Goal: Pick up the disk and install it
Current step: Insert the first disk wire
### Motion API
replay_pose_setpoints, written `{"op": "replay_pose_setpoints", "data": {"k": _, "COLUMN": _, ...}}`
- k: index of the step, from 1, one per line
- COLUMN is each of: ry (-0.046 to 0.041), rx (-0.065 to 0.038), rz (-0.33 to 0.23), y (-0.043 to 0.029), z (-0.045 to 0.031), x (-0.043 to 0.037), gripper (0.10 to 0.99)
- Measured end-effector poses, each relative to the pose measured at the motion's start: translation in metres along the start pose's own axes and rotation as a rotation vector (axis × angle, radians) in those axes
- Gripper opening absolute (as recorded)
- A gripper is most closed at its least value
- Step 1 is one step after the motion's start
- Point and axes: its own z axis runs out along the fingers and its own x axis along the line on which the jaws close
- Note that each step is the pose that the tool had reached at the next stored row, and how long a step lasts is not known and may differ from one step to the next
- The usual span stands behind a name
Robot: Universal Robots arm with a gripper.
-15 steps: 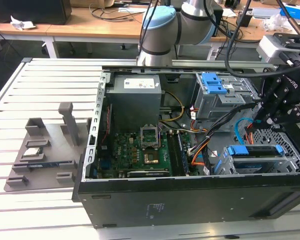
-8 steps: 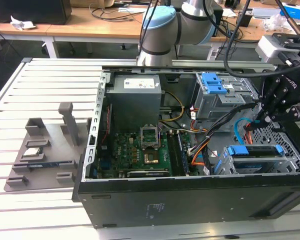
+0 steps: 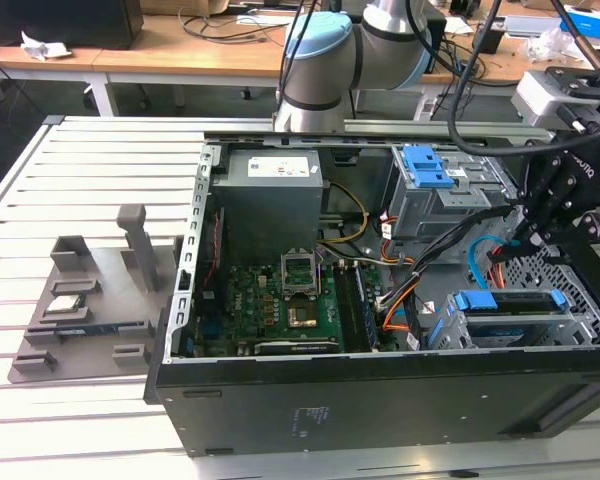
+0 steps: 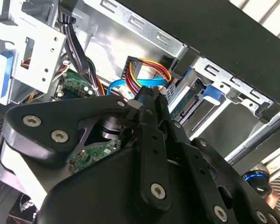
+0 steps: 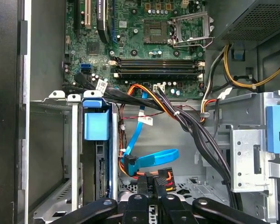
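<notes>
Checking the drive bay with jaws closed

I saw the gripper poised over the open computer case, its jaws together with nothing that I could make out between them. Just off the fingertips in the first wrist view lay a looped blue data cable and its connector. To one side of the jaws, near but not touching, the disk sat edge-on in a slot of the metal drive cage, showing me its bright blue carrier tab and a dark edge below it. Farther beyond the jaws lay the green motherboard and the grey power supply, whose white label I could not read. Well apart from the jaws, outside the case, a grey tray held a small square chip.
</notes>
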Motion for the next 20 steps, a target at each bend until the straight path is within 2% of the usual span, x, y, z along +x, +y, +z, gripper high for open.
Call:
{"op": "replay_pose_setpoints", "data": {"k": 5, "ry": 0.0, "rx": 0.0, "rz": 0.0, "y": -0.0001, "z": -0.0002, "x": 0.0091, "gripper": 0.169}}
{"op": "replay_pose_setpoints", "data": {"k": 15, "ry": -0.0001, "rx": 0.0, "rz": 0.0, "y": 0.0003, "z": 0.0004, "x": 0.0202, "gripper": 0.169}}
{"op": "replay_pose_setpoints", "data": {"k": 20, "ry": -0.0001, "rx": 0.0, "rz": 0.0, "y": 0.0005, "z": 0.0006, "x": 0.0225, "gripper": 0.169}}
